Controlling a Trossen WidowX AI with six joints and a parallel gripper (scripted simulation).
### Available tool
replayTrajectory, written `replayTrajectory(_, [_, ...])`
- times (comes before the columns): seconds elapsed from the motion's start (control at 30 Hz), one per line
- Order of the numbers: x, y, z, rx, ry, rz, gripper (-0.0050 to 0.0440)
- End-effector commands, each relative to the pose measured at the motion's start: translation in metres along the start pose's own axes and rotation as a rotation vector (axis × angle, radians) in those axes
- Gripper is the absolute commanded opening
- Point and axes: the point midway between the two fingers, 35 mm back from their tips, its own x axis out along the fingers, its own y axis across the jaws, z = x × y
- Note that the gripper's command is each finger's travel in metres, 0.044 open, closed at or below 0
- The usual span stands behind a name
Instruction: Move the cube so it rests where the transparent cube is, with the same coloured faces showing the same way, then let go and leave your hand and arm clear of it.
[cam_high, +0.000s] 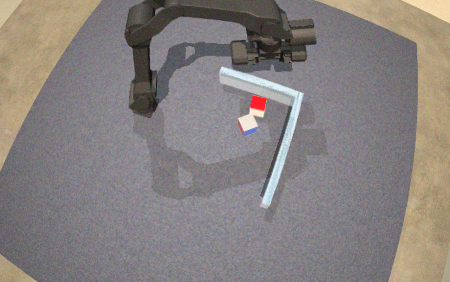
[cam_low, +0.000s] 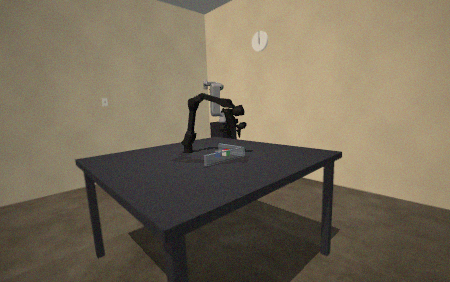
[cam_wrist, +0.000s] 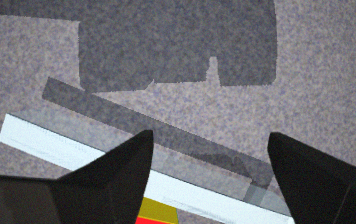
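In the overhead view two cubes lie inside the angle of a pale L-shaped wall (cam_high: 280, 100). One cube, with a red top (cam_high: 258, 105), sits close to the wall's short arm. The other cube (cam_high: 247, 124), with a whitish top and red and blue sides, is turned at an angle just in front of it. I cannot tell which one is see-through. My gripper (cam_high: 267, 52) hangs well above the table on the far side of the wall, open and empty. In the wrist view the fingers frame the wall (cam_wrist: 75, 150), and a yellow and red cube face (cam_wrist: 156, 215) shows at the bottom edge.
The arm's base (cam_high: 142, 95) stands left of the wall. The wall's long arm (cam_high: 280, 160) runs toward the table's front. In the side view the dark table (cam_low: 210, 170) stands in a room, with the arm (cam_low: 210, 117) near its far edge.
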Motion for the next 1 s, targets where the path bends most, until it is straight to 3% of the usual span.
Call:
replayTrajectory(0.0, [-0.005,0.024,-0.066,0.245,0.255,0.034,0.0280])
replayTrajectory(0.07, [-0.007,0.035,-0.091,0.336,0.358,0.050,0.0280])
replayTrajectory(0.33, [-0.005,0.029,-0.093,0.280,0.319,0.064,0.0280])
replayTrajectory(0.97, [0.022,0.031,-0.102,0.280,0.319,0.064,0.0280])
